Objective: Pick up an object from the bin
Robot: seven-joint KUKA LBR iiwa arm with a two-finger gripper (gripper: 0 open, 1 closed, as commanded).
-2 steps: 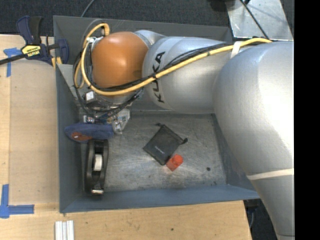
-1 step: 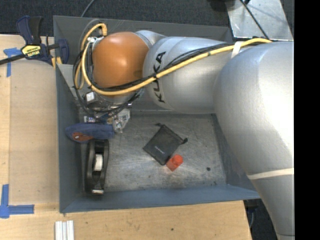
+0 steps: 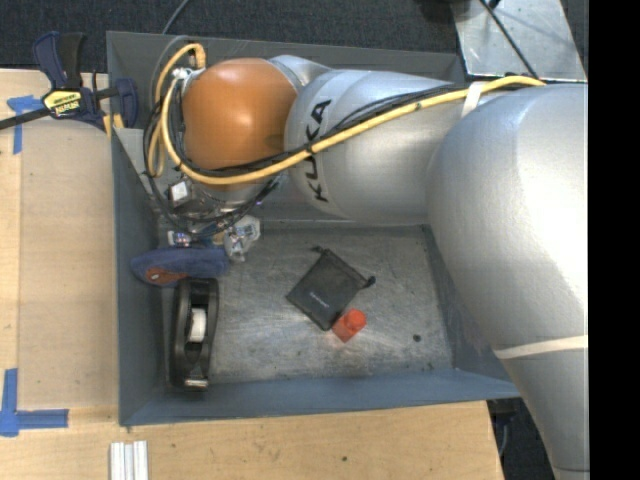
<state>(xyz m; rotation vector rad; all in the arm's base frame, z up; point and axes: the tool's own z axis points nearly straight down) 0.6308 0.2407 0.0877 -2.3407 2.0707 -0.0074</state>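
Grey bin floor (image 3: pixel 400 278) is stretching below us as we are looking down. Our gripper (image 3: pixel 215 230) is hanging under its orange cover near the left wall, just above a blue oblong thing (image 3: pixel 180 265) beside a black tape dispenser (image 3: pixel 193 333). We cannot tell whether the claw is wide or narrow. A black pouch (image 3: pixel 325 288) and a small red block (image 3: pixel 348 325) are lying mid-floor.

The bin (image 3: pixel 250 343) is grey, the flat pad (image 3: pixel 325 288) black, the block (image 3: pixel 348 325) red, the wrist cover (image 3: pixel 235 113) orange.
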